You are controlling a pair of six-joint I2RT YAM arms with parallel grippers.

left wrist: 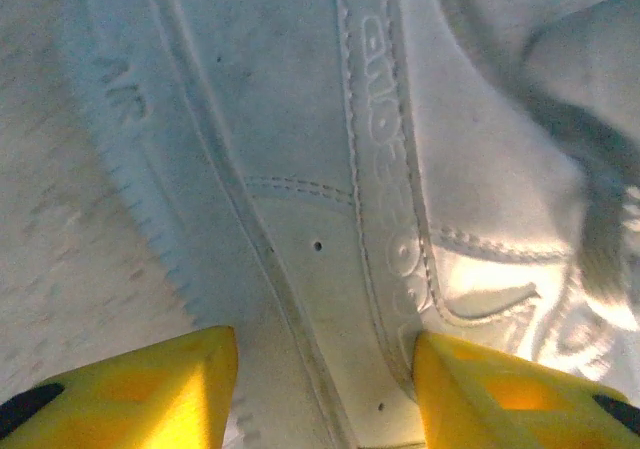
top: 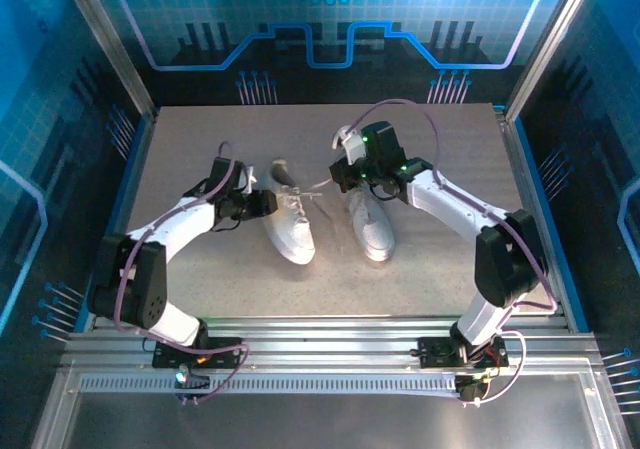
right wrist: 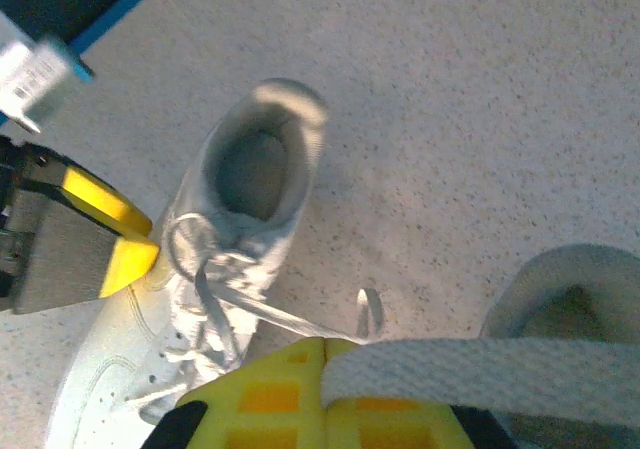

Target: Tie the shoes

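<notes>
Bench: a speckled grey bench [top: 200,149] inside a blue-lit enclosure.
Shoes: two white low-top lace-up sneakers lie side by side at mid-frame in the overhead view, toes toward the bottom edge. The left sneaker [top: 292,231] and the right sneaker [top: 370,231] are near each other, not touching.
Left pincer: the left pincer [top: 264,204] sits against the outer side of the left sneaker. Its yellow fingers [left wrist: 140,389] are parted, with the stitched side wall filling the space between them. Whether they actually press it, I can't quite tell.
Right pincer: the right pincer [right wrist: 322,404] hangs over the heel end of the right sneaker, clamped tight on a flat white lace [right wrist: 480,374].
Lace: it stretches from the left sneaker's eyelets across the gap to those closed fingers.
</notes>
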